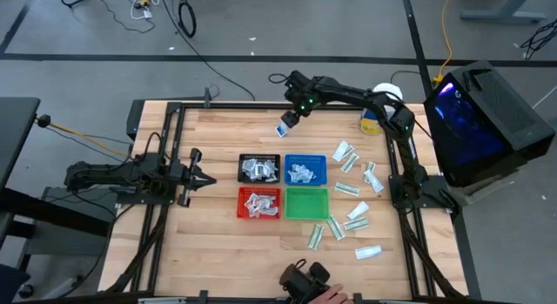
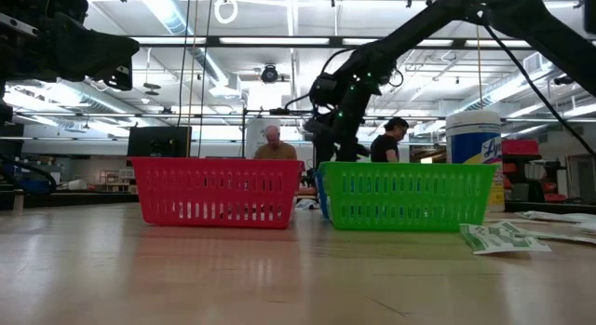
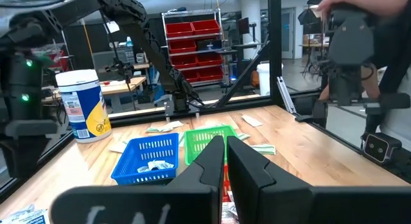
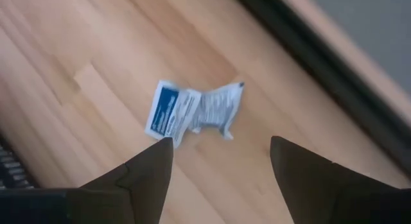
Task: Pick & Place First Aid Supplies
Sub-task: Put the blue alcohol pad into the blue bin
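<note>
While the wooden bench (image 1: 218,226) stood in an open workshop with two people beyond it, four mesh trays sat at its centre: black (image 1: 259,168), blue (image 1: 305,169), red (image 1: 259,203), green (image 1: 307,203). About a dozen packets (image 1: 347,189) lay right of the green tray. The right gripper (image 1: 290,121), jaws wide, hung over one blue-printed packet (image 4: 192,112) beyond the blue tray. The left gripper (image 1: 202,177), jaws narrow, waited left of the black tray.

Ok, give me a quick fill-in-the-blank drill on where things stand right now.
1. The right hand hovers with fingers ____ above a white-and-blue packet lying on the table.
2. The left hand waits near the ____ tray.
3. The tray holding no packets is the ____ one.
4. The white jar stands on the table's ____ side in the high view.

Missing words: open; black; green; right
</note>
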`<state>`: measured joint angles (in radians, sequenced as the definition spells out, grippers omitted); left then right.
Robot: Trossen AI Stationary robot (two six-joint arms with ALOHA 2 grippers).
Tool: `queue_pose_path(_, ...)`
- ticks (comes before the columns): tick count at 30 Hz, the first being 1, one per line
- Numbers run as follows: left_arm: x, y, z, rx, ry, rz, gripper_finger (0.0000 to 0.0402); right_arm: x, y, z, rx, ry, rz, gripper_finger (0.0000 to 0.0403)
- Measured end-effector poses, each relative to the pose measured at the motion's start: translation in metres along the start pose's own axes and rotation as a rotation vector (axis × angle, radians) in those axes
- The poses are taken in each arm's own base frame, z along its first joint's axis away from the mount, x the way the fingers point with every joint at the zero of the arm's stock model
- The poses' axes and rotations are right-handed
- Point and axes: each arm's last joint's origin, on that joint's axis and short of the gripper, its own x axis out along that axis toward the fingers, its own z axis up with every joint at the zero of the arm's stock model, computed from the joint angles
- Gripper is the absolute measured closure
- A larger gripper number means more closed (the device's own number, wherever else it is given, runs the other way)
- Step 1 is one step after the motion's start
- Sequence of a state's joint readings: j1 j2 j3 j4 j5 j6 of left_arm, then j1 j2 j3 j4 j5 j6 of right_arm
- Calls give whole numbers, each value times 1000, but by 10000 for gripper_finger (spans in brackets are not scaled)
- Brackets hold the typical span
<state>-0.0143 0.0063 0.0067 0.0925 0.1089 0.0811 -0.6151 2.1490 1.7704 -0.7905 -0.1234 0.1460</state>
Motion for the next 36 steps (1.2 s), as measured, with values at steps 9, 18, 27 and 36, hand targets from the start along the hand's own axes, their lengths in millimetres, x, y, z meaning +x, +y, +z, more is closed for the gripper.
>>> queue_pose_path(9, 0, 0, 0, 0, 0, 0, 376, -13, 8, 7, -8, -13, -38, 140)
queue_pose_path(18, 0, 0, 0, 0, 0, 0, 376, 12, 4, 2, 15, 61, -51, 140)
queue_pose_path(27, 0, 0, 0, 0, 0, 0, 376, 35, 2, -2, -60, 95, -85, 141)
queue_pose_path(36, 0, 0, 0, 0, 0, 0, 376, 34, -3, 2, -7, 64, -59, 175)
